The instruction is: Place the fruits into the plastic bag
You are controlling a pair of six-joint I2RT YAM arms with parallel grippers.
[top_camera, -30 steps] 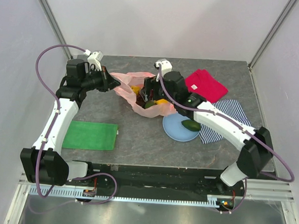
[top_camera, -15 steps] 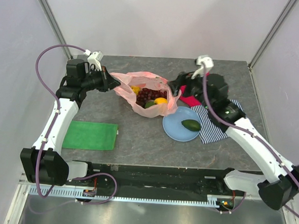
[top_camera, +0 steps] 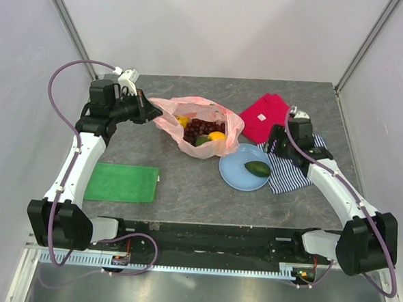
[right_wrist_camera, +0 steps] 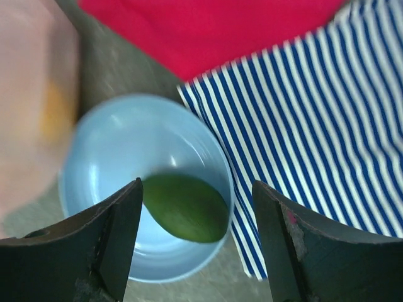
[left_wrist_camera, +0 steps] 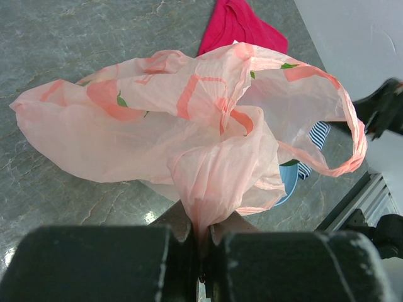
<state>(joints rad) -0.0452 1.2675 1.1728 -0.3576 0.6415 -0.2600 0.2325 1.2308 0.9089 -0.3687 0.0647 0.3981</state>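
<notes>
The pink plastic bag [top_camera: 226, 144] lies open at the table's middle back. Inside it I see a dark red grape bunch [top_camera: 201, 128], yellow-orange citrus [top_camera: 217, 135] and a green lime [top_camera: 201, 141]. My left gripper [top_camera: 151, 112] is shut on the plastic bag's [left_wrist_camera: 189, 126] gathered left edge, the film pinched between the jaws of the left gripper [left_wrist_camera: 203, 229]. A green avocado [top_camera: 258, 169] lies on the blue plate [top_camera: 234, 175]. My right gripper [top_camera: 274, 142] hangs open just right of the plate. In its wrist view the avocado [right_wrist_camera: 187, 207] shows below and between the spread fingers of the right gripper [right_wrist_camera: 196, 190], apart from them.
A red cloth [top_camera: 272, 116] lies at the back right. The striped cloth [top_camera: 303, 167] lies under the plate's right side and below my right arm. A green cloth [top_camera: 121, 182] is at the front left. The plate [right_wrist_camera: 107, 163] touches the bag's edge.
My right arm has come out of the bag's mouth, swung right and dropped over the striped cloth beside the plate. The left gripper and bag have not moved.
</notes>
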